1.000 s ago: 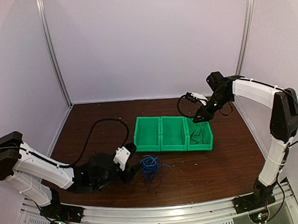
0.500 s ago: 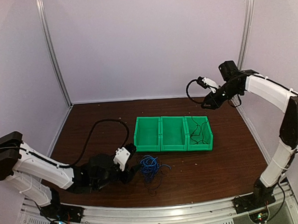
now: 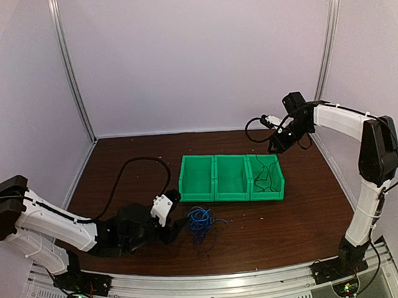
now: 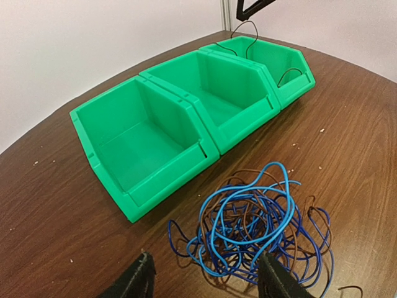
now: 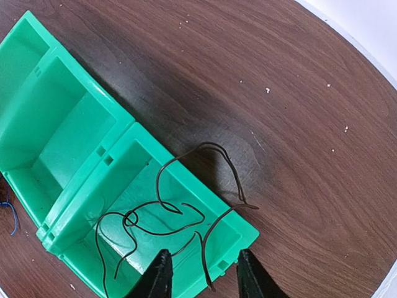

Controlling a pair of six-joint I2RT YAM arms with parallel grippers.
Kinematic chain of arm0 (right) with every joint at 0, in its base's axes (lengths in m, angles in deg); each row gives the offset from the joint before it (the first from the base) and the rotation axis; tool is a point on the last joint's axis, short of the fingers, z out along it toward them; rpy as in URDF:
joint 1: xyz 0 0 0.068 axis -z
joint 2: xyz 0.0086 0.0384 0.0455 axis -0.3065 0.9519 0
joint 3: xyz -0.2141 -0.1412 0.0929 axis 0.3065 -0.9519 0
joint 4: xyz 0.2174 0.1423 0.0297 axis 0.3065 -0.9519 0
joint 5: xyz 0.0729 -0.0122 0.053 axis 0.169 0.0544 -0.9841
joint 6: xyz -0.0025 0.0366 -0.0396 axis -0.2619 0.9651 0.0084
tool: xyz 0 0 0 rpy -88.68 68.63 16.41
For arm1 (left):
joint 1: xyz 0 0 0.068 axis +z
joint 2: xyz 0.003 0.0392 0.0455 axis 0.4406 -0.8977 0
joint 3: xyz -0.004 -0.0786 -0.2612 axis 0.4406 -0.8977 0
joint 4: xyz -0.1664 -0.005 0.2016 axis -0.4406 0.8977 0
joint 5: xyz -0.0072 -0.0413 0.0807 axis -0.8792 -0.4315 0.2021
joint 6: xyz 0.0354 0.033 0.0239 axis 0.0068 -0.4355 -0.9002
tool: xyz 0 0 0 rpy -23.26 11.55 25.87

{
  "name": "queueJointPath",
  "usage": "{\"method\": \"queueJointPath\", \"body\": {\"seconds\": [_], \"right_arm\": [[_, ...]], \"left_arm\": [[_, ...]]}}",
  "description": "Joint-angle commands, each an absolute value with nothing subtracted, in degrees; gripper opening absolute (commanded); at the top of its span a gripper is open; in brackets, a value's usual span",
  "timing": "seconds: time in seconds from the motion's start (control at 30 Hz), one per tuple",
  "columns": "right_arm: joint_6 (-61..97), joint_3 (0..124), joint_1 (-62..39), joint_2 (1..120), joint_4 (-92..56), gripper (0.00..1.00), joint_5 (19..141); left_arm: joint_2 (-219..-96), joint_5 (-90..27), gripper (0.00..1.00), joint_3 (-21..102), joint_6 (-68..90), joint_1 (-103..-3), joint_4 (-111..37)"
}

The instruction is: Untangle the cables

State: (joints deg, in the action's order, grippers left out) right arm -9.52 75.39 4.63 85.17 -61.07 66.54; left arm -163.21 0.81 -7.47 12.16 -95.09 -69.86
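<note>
We've a thin dark wire (image 5: pixel 161 218) in the green plastic end bin (image 5: pixel 180 167), right gripper (image 5: pixel 203 264) spread above; next our spread left gripper (image 4: pixel 208 276) should tease one strand from the blue-brown wire tangle (image 4: pixel 260 230).

A row of three green bins (image 3: pixel 231 193) blocks the centre of the worktop (image 3: pixel 309 216) in the top view, with bare wood open to its left, right and behind. The blue tangle (image 3: pixel 201 219) sits just below the bins, leaving only a narrow strip between. A dark cable (image 3: pixel 264 175) loops above the rightmost bin's rim. The left arm (image 3: pixel 63 226) lies low across the lower left.
</note>
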Motion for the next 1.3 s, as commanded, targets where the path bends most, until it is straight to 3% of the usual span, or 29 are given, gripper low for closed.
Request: {"method": "queueJointPath", "body": {"seconds": [0.0,0.37,0.67,0.97,1.27], "right_arm": [[-8.81,75.22,4.57,85.36,-60.17,0.33,68.59],[-9.58,73.06,4.57,86.13,-60.88,0.31,68.7],[-9.65,73.02,4.53,83.96,-60.19,0.0,67.51],[-14.37,72.42,0.48,71.3,-63.43,0.0,63.94],[-16.06,66.21,-1.23,67.97,-66.39,0.0,63.69]], "left_arm": [[-162.76,1.32,0.58,-7.93,13.05,-95.22,-71.37],[-163.63,1.08,0.58,-8.43,13.45,-95.2,-72.69],[-163.94,0.92,0.58,-8.6,13.55,-95.22,-73.27],[-166.08,0.69,0.58,-8.32,13.64,-95.23,-74.37],[-168.7,-0.08,0.58,-6.4,12.11,-95.2,-74.66]]}}
